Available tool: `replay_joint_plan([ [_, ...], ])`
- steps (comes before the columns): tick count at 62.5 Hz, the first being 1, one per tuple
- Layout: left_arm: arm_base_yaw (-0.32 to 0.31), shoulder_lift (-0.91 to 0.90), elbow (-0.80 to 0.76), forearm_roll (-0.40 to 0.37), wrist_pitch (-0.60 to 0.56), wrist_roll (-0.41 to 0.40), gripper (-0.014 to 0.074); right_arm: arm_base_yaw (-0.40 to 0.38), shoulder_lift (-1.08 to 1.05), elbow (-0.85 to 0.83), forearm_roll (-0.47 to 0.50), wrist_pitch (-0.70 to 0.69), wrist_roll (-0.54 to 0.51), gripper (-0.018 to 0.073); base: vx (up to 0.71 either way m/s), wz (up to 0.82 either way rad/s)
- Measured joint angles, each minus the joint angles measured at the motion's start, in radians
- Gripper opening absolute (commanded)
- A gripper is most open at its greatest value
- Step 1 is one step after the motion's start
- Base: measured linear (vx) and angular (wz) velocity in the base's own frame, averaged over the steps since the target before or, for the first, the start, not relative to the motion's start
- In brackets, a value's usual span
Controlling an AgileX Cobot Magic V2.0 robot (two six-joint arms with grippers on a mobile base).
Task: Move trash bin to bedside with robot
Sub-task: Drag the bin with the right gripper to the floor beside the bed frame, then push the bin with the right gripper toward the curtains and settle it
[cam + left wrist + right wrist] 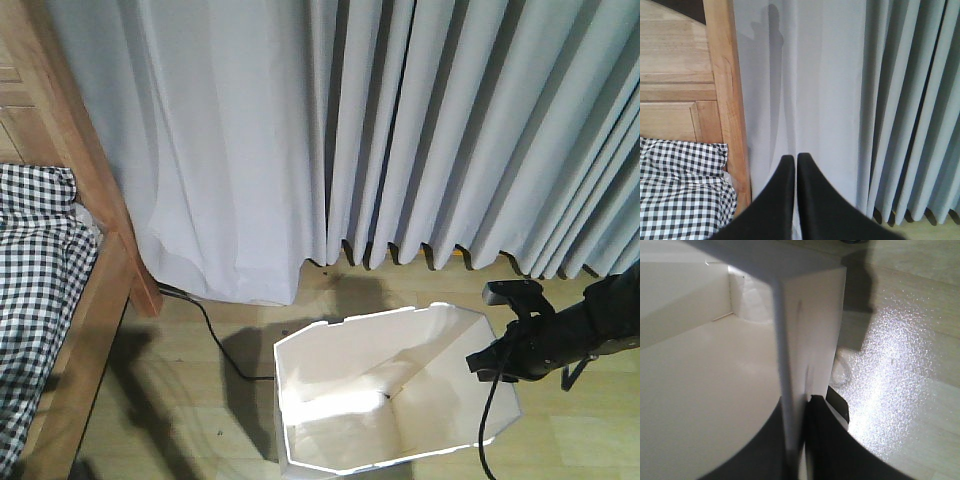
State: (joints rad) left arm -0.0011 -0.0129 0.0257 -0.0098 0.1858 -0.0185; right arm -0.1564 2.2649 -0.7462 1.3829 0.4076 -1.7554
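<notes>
The white trash bin [335, 385] stands on the wooden floor at the bottom centre, its cream inside facing up. My right gripper [487, 360] is at the bin's right rim. In the right wrist view the right gripper [801, 407] is shut on the bin's thin white wall [807, 335], one finger inside and one outside. The bed's light-brown frame [95, 320] and checked bedding [35, 270] lie at the left, a floor gap away from the bin. My left gripper [792, 159] is shut and holds nothing, in front of the curtain beside the bed post [725, 100] and bedding [680, 190].
A pale grey pleated curtain [400, 130] hangs along the whole back, reaching the floor. A black cable [215, 345] runs over the floor from under the curtain between bed and bin. Bare wooden floor [905, 340] lies to the bin's right.
</notes>
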Motion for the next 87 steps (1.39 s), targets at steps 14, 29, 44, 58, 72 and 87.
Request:
replay_joint_plan([
  [14,0.000,0.000,0.000,0.000,0.000,0.000,-0.0006,0.000,0.000,0.000,0.000,0.000,0.000,-0.0006,0.03,0.00],
  [29,0.000,0.000,0.000,0.000,0.000,0.000,-0.0006,0.000,0.000,0.000,0.000,0.000,0.000,-0.0006,0.00,0.00],
  [44,0.000,0.000,0.000,0.000,0.000,0.000,-0.0006,0.000,0.000,0.000,0.000,0.000,-0.003,-0.0006,0.00,0.00],
  [58,0.000,0.000,0.000,0.000,0.000,0.000,-0.0006,0.000,0.000,0.002,0.094,0.000,-0.053,-0.0006,0.00,0.00],
  [72,0.000,0.000,0.000,0.000,0.000,0.000,-0.0006,0.000,0.000,-0.010,0.158,0.012,-0.019,-0.0005,0.00,0.00],
  [87,0.000,0.000,0.000,0.000,0.000,0.000,-0.0006,0.000,0.000,-0.093,0.055,-0.073,0.122,-0.0001,0.00,0.00],
])
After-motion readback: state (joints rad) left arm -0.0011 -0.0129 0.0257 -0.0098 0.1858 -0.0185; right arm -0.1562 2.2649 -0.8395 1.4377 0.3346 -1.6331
